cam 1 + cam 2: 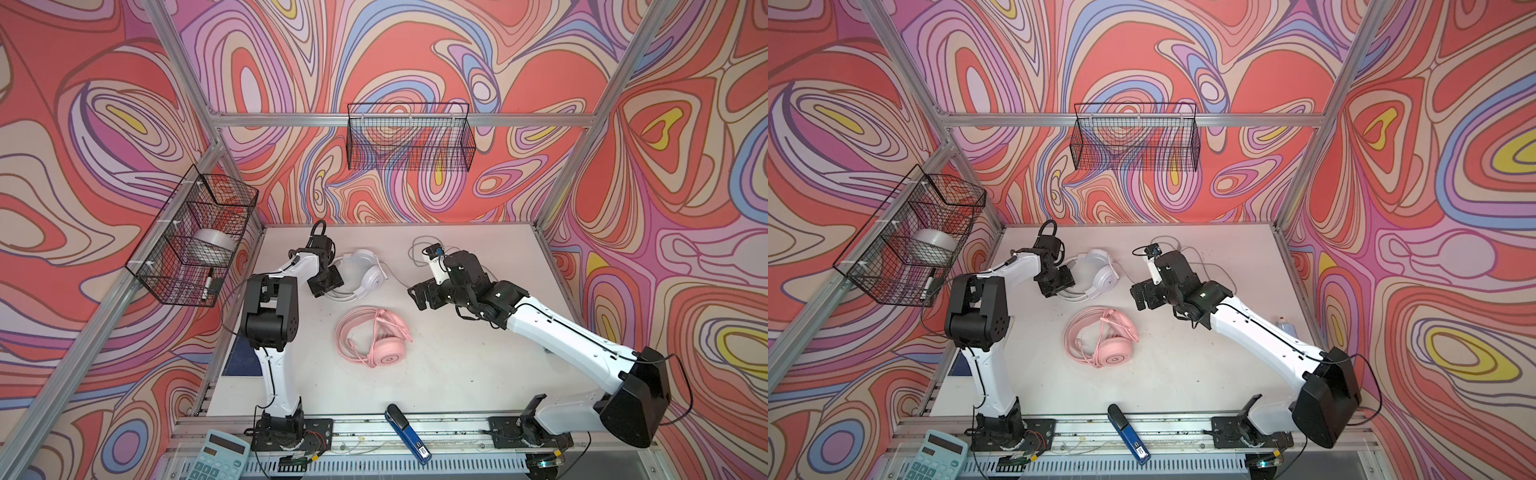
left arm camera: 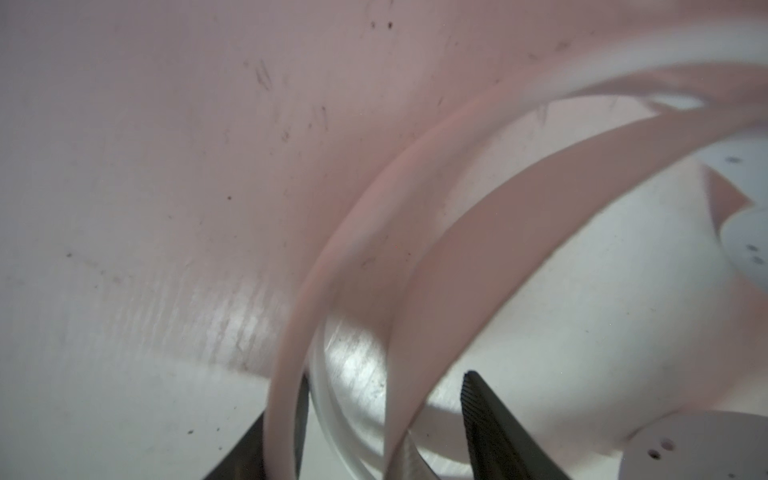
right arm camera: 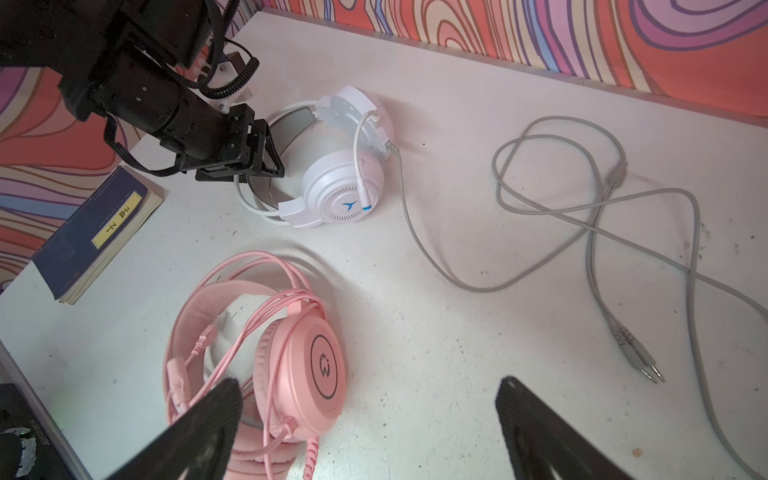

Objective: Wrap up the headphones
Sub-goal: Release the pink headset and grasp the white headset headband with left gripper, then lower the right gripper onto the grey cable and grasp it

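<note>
The white headphones (image 1: 370,276) (image 1: 1100,274) (image 3: 345,178) lie at the back of the table. Their grey cable (image 3: 457,286) trails loose to the right and ends in plugs (image 3: 636,353). My left gripper (image 1: 324,289) (image 1: 1054,289) (image 2: 386,395) (image 3: 264,172) is open, its jaws straddling the white headband (image 2: 415,199), with a gap still showing beside one finger. The pink headphones (image 1: 386,349) (image 1: 1115,353) (image 3: 307,365) lie mid-table with their pink cable looped around them. My right gripper (image 1: 419,297) (image 1: 1142,297) (image 3: 370,390) hovers wide open and empty above bare table beside the pink earcup.
A dark blue book (image 3: 95,232) lies at the table's left edge. A blue stapler (image 1: 407,432) and a calculator (image 1: 220,457) sit on the front rail. Wire baskets hang on the left wall (image 1: 166,282) and on the back wall (image 1: 409,137).
</note>
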Robot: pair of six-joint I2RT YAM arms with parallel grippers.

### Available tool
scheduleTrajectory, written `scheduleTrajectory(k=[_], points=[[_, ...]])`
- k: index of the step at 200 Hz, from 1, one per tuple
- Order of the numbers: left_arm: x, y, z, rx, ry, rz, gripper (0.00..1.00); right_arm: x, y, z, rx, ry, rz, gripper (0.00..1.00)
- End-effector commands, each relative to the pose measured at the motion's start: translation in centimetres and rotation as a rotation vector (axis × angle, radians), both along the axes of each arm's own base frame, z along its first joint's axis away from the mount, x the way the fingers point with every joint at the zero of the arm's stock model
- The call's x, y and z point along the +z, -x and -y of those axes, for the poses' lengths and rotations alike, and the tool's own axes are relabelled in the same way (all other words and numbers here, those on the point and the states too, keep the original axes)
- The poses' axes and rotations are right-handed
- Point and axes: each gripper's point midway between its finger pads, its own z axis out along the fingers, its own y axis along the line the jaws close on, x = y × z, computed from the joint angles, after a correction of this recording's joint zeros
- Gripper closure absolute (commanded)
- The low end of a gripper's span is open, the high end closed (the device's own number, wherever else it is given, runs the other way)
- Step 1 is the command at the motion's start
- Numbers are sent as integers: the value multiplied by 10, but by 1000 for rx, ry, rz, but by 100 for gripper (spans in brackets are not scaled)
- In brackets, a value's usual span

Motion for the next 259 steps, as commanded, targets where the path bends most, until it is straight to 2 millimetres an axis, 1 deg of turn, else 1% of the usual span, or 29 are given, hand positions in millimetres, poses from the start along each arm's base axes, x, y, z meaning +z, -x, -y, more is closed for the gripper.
scheduleTrajectory(k=[1,17,48,67,76,85,118,156,179,203,226,238,259], points=[[-12,13,-10,-5,-47,-87,40,5,-5,3,-12,12,13,1],[-15,15,-11,-7,-59,-102,42,6,-3,4,-13,12,17,2],[-18,17,-16,-1,-83,-113,49,4,-1,7,-20,18,17,2],[-18,16,-19,2,-102,-118,61,4,0,11,-31,30,13,2],[-16,15,-20,6,-109,-112,69,4,0,13,-34,35,11,2],[-13,13,-21,14,-115,-102,77,3,1,14,-34,41,10,1],[2,-1,-24,21,-132,-66,100,0,3,18,-35,65,7,1],[31,-18,-20,2,-113,-3,100,-1,5,23,-21,109,10,1],[55,-27,-4,-38,-28,53,100,-8,7,33,-19,139,-17,2],[84,-32,12,-74,61,125,100,-18,3,55,-54,136,-58,2],[114,-31,25,-119,126,179,100,-22,0,70,-69,113,-79,2],[131,-29,30,-146,152,208,100,-25,-2,75,-64,110,-94,2],[157,-20,33,-185,157,246,100,-28,-9,82,-61,124,-90,2]])
